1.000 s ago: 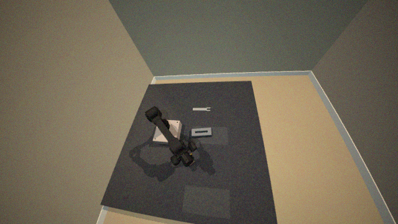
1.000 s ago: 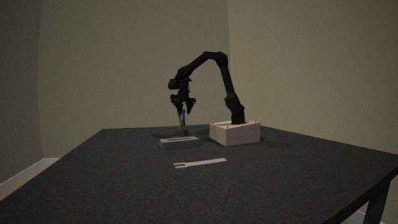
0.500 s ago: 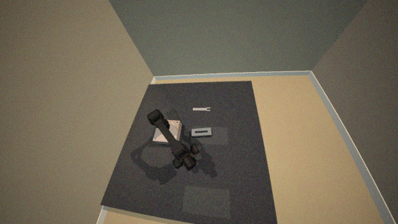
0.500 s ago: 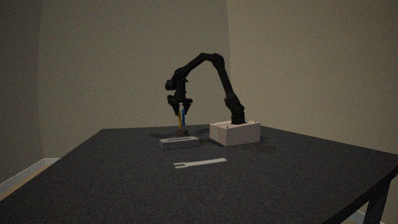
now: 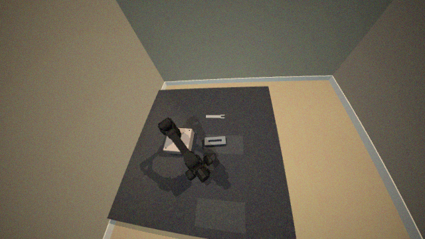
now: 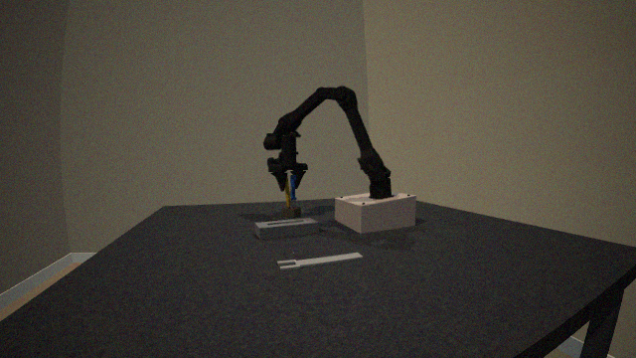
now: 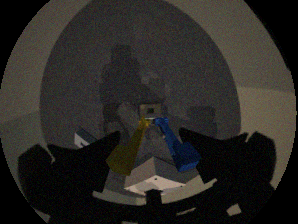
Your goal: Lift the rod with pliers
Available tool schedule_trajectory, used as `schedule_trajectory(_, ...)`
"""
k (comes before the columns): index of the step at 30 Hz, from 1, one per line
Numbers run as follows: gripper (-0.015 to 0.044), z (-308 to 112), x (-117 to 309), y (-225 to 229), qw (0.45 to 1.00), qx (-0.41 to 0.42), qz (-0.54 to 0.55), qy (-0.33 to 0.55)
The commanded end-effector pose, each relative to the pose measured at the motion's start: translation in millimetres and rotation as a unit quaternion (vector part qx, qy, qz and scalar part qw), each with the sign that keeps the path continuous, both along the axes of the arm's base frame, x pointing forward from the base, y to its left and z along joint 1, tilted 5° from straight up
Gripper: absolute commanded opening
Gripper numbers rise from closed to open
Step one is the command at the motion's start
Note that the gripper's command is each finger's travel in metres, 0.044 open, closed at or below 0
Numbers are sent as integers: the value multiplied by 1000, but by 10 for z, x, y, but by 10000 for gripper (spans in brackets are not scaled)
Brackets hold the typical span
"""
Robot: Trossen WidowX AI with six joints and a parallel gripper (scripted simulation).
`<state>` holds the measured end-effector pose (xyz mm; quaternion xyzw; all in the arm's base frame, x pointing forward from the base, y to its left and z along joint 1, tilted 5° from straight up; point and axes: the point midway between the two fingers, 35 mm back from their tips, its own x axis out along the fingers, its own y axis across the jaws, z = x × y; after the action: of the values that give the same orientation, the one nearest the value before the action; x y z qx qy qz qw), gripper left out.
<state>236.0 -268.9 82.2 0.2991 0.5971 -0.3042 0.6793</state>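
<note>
Fingers wide and gripping nothing, a black gripper (image 5: 200, 166) (image 6: 291, 189) (image 7: 149, 132) straddles the locking pliers' yellow handle (image 6: 287, 197) (image 7: 129, 155) and blue handle (image 6: 293, 188) (image 7: 181, 152) above their holster (image 6: 292, 213) (image 7: 144, 107). The handles stand apart; whether the hidden jaws are open cannot be told. At one o'clock from the gripper in the top view lies the channel block (image 5: 207, 141) (image 6: 285, 232) (image 7: 86, 137) — its slot dark, the rod indiscernible — with a pale forked bar (image 5: 214, 116) (image 6: 328, 260) at twelve o'clock beyond.
</note>
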Motion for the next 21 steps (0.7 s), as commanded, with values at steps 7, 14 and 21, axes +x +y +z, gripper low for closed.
schedule_trajectory(7, 432, -42, 6, 3, 1000, 1, 0, -1)
schedule_trajectory(14, 423, -42, 6, 3, 1000, 1, 0, -1)
schedule_trajectory(21, 413, -42, 6, 3, 1000, 1, 0, -1)
